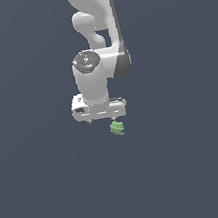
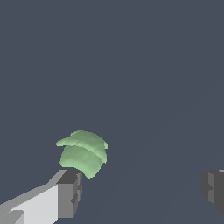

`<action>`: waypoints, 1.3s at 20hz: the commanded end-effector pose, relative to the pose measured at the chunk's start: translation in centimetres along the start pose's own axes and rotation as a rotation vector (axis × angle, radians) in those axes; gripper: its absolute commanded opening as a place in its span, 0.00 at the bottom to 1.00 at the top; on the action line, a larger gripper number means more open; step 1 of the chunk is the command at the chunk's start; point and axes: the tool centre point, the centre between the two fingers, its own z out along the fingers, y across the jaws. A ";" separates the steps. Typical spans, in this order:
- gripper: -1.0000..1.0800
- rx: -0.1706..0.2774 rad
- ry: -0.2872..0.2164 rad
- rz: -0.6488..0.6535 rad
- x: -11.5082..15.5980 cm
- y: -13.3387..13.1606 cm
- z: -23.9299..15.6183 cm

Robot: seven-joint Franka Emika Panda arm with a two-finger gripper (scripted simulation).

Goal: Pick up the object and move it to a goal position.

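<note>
Just below the frame's centre, the gripper (image 1: 101,120) holds its fingers (image 2: 70,192) wide apart, offset beside the object (image 1: 117,128), so no grasp yet.

This is a bare simulated scene, not a home, kitchen or workshop. A flat, uniform slate-grey surface (image 1: 44,193) fills both views on every side of the arm, with no walls or furniture. The white robot arm (image 1: 96,37) is smoothly shaded and untextured, and the blocky grey fingertips (image 2: 70,192) in the wrist view have the same rendered, computer-made look.
</note>
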 end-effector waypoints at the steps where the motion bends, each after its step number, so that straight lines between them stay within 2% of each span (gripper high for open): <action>1: 0.96 -0.001 0.000 -0.036 0.0 -0.2 0.2; 9: 0.96 -0.004 0.003 -0.219 -0.2 -1.1 1.2; 26: 0.96 -0.007 0.014 -0.744 -0.7 -3.9 3.8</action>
